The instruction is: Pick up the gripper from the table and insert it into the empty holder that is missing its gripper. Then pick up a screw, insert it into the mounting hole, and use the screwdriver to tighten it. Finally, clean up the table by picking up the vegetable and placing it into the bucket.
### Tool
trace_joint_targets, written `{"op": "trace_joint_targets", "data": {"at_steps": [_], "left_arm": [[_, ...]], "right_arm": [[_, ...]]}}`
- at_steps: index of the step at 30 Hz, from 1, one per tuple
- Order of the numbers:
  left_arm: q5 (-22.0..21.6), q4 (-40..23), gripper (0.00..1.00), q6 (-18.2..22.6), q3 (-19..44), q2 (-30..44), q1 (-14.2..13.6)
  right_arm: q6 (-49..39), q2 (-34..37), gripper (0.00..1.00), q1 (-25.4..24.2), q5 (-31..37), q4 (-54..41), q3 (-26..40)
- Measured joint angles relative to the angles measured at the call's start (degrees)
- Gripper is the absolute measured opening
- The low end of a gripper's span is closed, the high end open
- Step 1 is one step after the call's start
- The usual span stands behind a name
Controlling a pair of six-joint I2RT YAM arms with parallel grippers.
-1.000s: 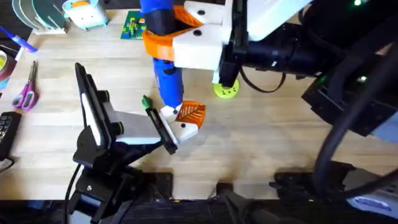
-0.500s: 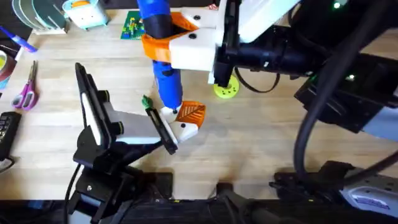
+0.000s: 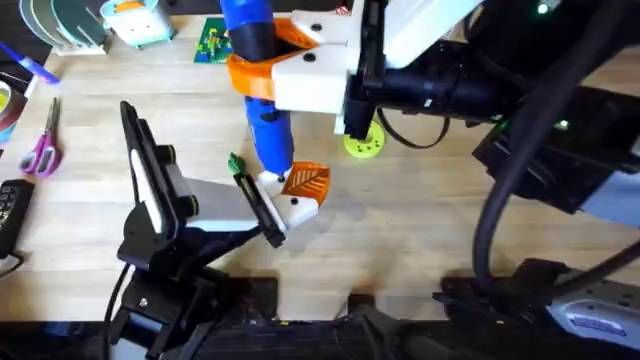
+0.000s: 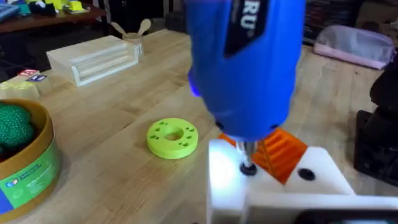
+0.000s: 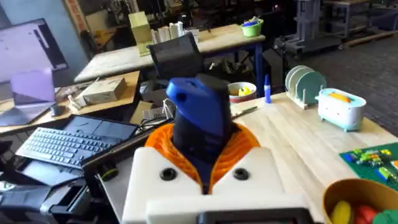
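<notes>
One bright blue powered screwdriver [image 3: 262, 95], clamped in the right claw [image 3: 270, 70], is standing upright, tip bearing straight down into the cream-white plastic holder [image 3: 297, 205]; that holder is part of the left claw [image 3: 262, 208].

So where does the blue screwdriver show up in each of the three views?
Overhead: the screwdriver stands upright at upper centre, gripped in the right gripper, its tip down on the holder.
Left wrist: it fills the upper middle, metal tip on the white holder.
Right wrist: its top sits at centre, between the orange fingers.
Shared landmark: the lime-green perforated disc lies beside it on the table.
</notes>
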Motion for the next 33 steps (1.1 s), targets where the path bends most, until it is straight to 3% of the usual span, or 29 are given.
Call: {"op": "trace_joint_targets", "data": {"at_steps": [8,13,17,26,33], "left_arm": [[0.0,0.0,0.006,0.0,0.0,0.0,0.0],[0.0,0.0,0.006,0.0,0.0,0.0,0.0],[0.0,0.0,0.006,0.0,0.0,0.0,0.0],[0.0,0.0,0.006,0.0,0.0,0.0,0.0],[0.0,0.0,0.006,0.0,0.0,0.0,0.0]], "right_arm": [[2.1,0.3,0.022,-2.3,-0.3,14.6,0.0],[-1.4,0.0,0.022,-8.8,-0.3,13.4,0.0],[-11.6,0.1,0.022,-16.4,2.9,4.8,0.0],[-38.5,5.8,0.022,-33.6,19.5,-11.6,0.0],[-59.6,9.3,0.022,-36.7,30.3,-19.5,0.0]]}}
